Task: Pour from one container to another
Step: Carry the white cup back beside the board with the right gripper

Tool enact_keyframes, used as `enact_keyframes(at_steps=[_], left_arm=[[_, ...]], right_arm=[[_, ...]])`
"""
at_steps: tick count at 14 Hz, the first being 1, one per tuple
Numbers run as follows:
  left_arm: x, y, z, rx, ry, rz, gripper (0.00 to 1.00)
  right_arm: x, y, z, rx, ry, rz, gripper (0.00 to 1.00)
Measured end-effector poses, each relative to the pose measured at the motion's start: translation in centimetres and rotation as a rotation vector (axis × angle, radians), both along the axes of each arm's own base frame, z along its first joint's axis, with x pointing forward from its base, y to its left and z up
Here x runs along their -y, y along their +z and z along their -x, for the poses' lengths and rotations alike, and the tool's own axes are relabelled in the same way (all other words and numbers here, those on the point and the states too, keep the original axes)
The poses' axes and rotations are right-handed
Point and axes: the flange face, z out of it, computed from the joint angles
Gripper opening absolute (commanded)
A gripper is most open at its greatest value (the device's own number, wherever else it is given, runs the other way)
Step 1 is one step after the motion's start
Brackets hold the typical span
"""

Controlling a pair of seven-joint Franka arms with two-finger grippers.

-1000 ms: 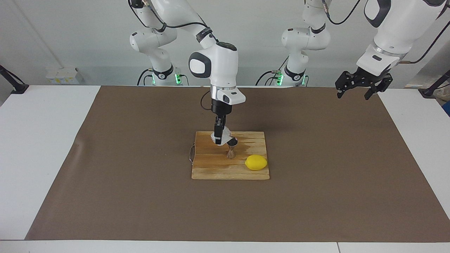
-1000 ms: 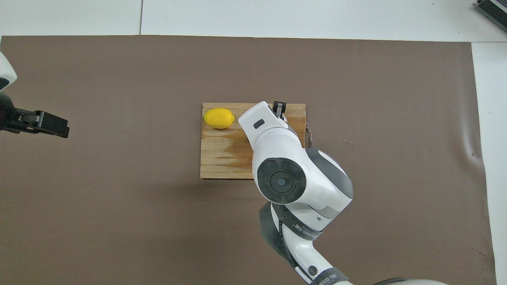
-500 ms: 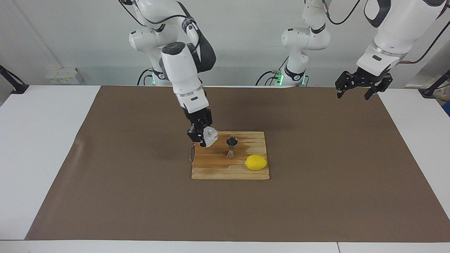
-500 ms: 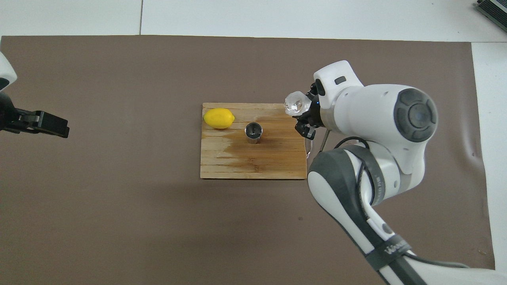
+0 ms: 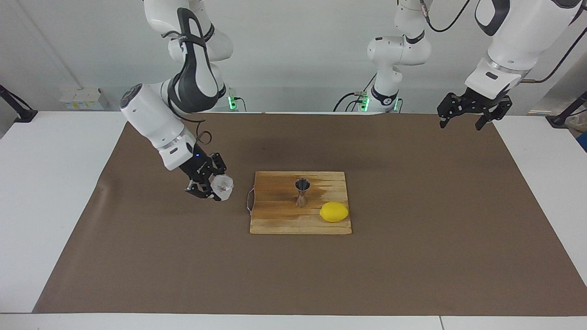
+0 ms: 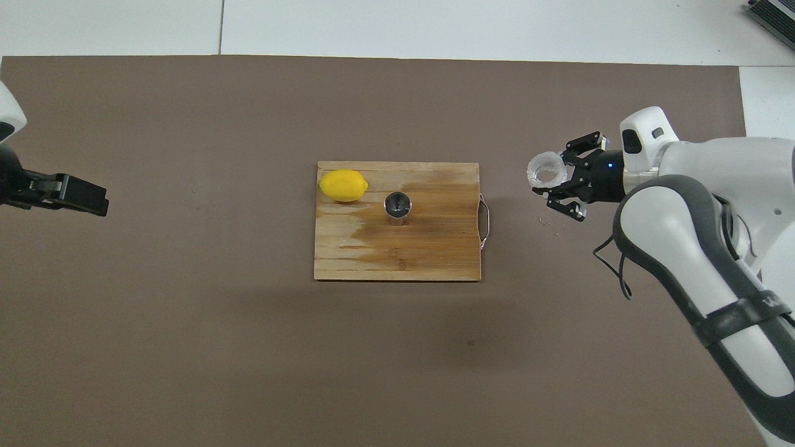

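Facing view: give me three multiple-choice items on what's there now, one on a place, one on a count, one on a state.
1. Where does the steel jigger stand?
A. on the wooden board
B. on the brown mat, off the board
C. in the left gripper

2. How many lemons are on the board?
A. none
B. one
C. three

3. What is the right gripper doing?
A. hanging open and empty
B. closed on the translucent cup, held over the mat
C. closed on the jigger

Answers:
1 A, the jigger stands upright on the board beside the lemon.
2 B, a single yellow lemon lies at the board's corner.
3 B, its jaws clasp the cup off the board, toward the right arm's end of the table.
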Motion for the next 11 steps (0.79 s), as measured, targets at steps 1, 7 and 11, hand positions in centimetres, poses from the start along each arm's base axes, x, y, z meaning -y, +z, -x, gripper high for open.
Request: enact_keyframes(at_steps=[1, 7, 11], left_arm=[[0.0, 0.0, 0.0, 0.000, 0.000, 0.000, 1.00], [0.0, 0.0, 0.0, 0.000, 0.000, 0.000, 1.00], [0.0, 0.0, 0.0, 0.000, 0.000, 0.000, 1.00]], right_arm=[[2.0, -1.5, 0.6, 0.009, 0.014, -0.015, 0.02], [9.2, -8.0, 4.5, 0.041, 0.064, -0.056, 0.02], [9.7, -10.7, 4.9, 0.061, 0.081, -0.091, 0.03]])
